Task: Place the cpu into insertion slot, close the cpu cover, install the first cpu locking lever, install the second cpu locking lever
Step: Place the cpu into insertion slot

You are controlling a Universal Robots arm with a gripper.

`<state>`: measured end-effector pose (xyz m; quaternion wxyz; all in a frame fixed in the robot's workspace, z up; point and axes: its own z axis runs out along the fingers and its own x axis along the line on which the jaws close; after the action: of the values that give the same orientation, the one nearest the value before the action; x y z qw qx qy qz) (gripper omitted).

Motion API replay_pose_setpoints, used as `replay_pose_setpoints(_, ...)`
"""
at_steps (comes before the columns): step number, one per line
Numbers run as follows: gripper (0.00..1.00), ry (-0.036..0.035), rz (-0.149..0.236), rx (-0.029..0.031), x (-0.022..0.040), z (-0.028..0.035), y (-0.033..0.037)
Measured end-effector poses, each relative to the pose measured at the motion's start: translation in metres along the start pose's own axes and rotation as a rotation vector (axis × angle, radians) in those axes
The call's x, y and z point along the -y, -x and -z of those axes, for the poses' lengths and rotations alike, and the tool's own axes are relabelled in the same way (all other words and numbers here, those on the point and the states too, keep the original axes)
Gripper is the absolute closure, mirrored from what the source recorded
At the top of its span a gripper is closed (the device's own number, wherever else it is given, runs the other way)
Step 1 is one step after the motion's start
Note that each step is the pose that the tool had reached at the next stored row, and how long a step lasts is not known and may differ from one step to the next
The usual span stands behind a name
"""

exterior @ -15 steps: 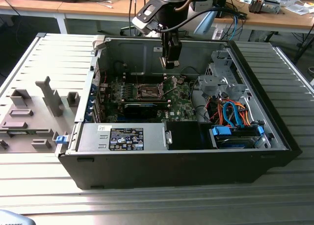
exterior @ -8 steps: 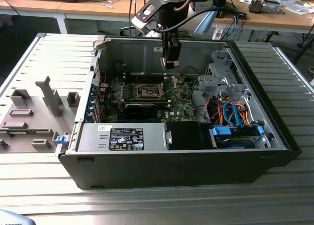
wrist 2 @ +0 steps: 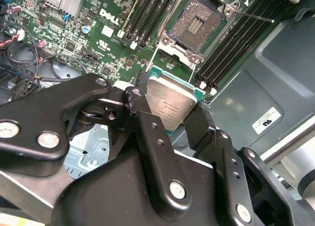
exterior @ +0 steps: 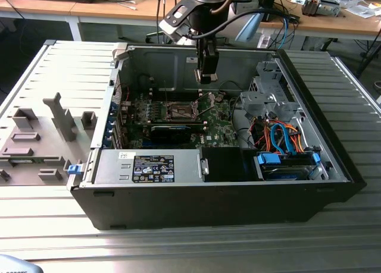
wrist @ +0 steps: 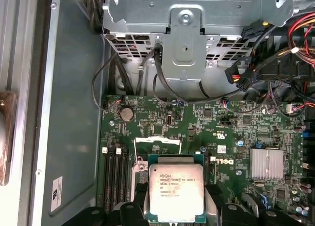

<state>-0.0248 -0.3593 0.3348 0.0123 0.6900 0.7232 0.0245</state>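
Note:
My gripper point(exterior: 206, 77) hangs inside the open computer case, above the green motherboard point(exterior: 217, 127). It is shut on the cpu point(wrist 2: 170, 105), a flat square chip with a silver top, held by two opposite edges between the black fingers point(wrist 2: 140, 113). The first wrist view shows the cpu point(wrist: 175, 191) from above, with my gripper point(wrist: 175, 199) around it. The insertion slot point(wrist 2: 193, 25) lies uncovered on the board below the chip, with space between them; its dark centre shows. In the exterior view the insertion slot point(exterior: 180, 111) sits left of the gripper. The cpu cover point(wrist 2: 172, 56) stands swung open beside the slot. A thin locking lever point(wrist 2: 256, 15) sticks out by the slot.
Long black memory slots point(wrist 2: 147, 14) flank the socket. A metal drive cage point(exterior: 268, 97) and orange and blue cables point(exterior: 283, 139) fill the case on the exterior view's right. A labelled power supply point(exterior: 152, 166) sits at the front. Grey fixtures point(exterior: 59, 115) stand on the table outside the case.

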Motion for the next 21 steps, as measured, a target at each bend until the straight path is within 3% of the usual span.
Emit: replay_pose_setpoints(21,0.46,0.0008,-0.05,0.0027,0.0,-0.0003,0.0)
